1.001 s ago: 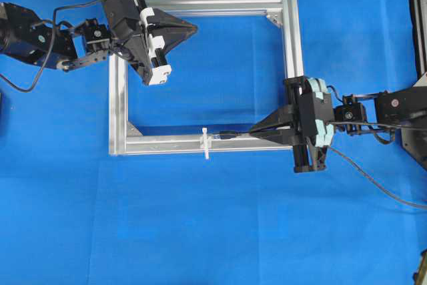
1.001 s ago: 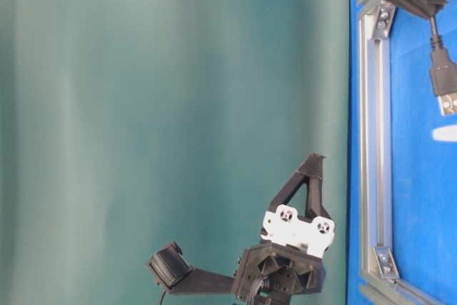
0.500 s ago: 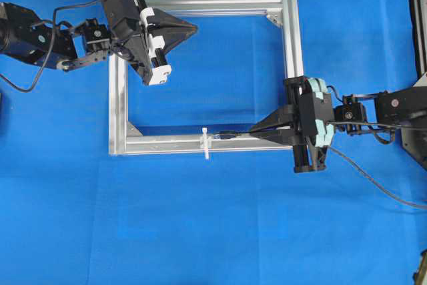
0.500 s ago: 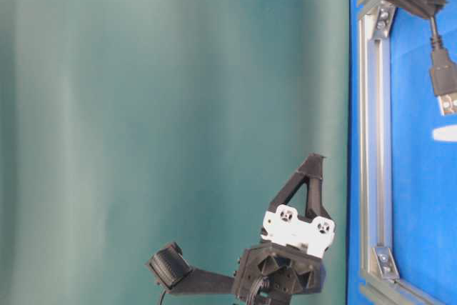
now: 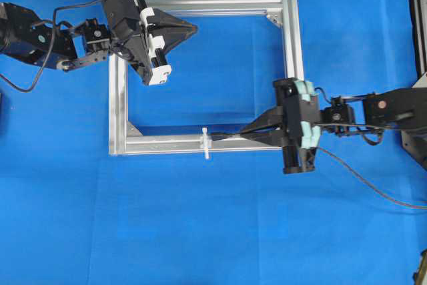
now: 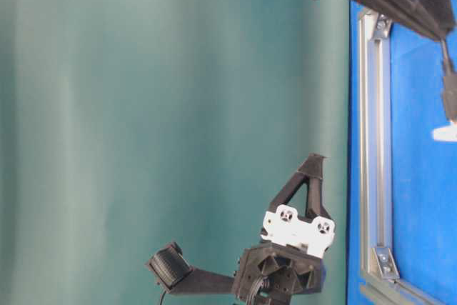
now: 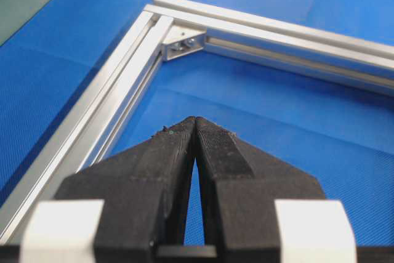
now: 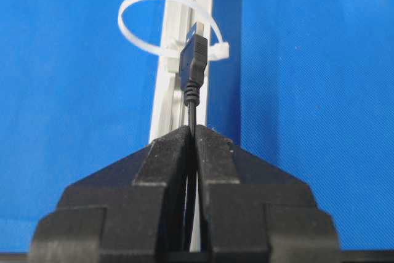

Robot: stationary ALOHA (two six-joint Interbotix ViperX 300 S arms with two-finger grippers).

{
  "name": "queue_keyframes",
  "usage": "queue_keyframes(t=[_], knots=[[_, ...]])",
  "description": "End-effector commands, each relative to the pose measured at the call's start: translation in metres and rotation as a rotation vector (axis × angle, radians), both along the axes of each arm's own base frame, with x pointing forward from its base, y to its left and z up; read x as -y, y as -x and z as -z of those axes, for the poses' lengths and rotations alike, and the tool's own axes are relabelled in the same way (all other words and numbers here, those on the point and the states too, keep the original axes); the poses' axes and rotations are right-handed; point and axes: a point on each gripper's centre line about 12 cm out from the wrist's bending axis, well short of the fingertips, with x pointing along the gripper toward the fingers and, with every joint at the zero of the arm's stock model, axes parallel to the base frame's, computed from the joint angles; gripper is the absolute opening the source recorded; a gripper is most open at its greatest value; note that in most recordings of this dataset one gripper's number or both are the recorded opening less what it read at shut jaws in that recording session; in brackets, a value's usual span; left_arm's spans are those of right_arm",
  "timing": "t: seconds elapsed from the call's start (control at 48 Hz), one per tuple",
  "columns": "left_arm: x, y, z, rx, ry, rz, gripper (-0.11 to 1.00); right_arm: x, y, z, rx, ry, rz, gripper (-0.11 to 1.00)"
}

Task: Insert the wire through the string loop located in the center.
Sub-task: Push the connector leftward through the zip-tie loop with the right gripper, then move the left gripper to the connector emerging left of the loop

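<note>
The wire [image 8: 194, 60], a thin black cable with a dark plug and metallic tip, sticks out of my right gripper [image 8: 194, 129], which is shut on the cable just behind the plug. The string loop [image 8: 132, 4], a thin white tie ring, stands on the near rail of the silver frame [image 8: 161, 109]. The plug tip is level with the loop's opening, right of its middle. From overhead, the right gripper [image 5: 244, 129] holds the wire [image 5: 221, 136] just right of the string loop [image 5: 206, 143]. My left gripper [image 7: 195, 120] is shut on nothing, hovering over the frame's far left corner [image 5: 195, 29].
The square aluminium frame [image 5: 200, 5] lies flat on the blue mat, with corner brackets [image 7: 184, 41] inside it. The right arm's own thin cable trails off to the right on the near side of the arm. A dark structure [image 5: 417, 18] runs along the right edge.
My right gripper has moved left along the near rail with the wire, bringing the plug tip up to the string loop. The left arm has not moved.
</note>
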Motion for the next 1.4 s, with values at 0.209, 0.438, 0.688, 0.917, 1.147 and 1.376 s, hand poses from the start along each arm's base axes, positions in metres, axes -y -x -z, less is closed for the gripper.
queue_keyframes(t=[0.209, 0.438, 0.688, 0.917, 1.147, 1.376], knots=[[0.0, -0.002, -0.014, 0.04, -0.012, 0.002, 0.0, -0.002, -0.035, -0.003, 0.034, -0.002, 0.0, -0.03], [0.0, -0.002, -0.014, 0.039, -0.014, 0.004, 0.0, -0.004, -0.053, -0.006, 0.057, -0.001, -0.002, -0.03], [0.0, -0.002, -0.014, 0.04, -0.015, 0.003, 0.0, -0.004, -0.057, -0.008, 0.063, -0.002, -0.002, -0.03], [0.0, -0.002, -0.014, 0.041, -0.014, 0.004, 0.0, -0.004, -0.057, -0.007, 0.061, -0.002, -0.002, -0.03], [0.004, -0.003, -0.014, 0.04, -0.013, 0.016, 0.0, -0.004, -0.057, -0.007, 0.06, -0.001, -0.002, -0.03], [0.022, -0.003, -0.011, 0.032, 0.0, 0.059, 0.0, -0.004, -0.056, -0.007, 0.06, -0.001, -0.003, -0.03]])
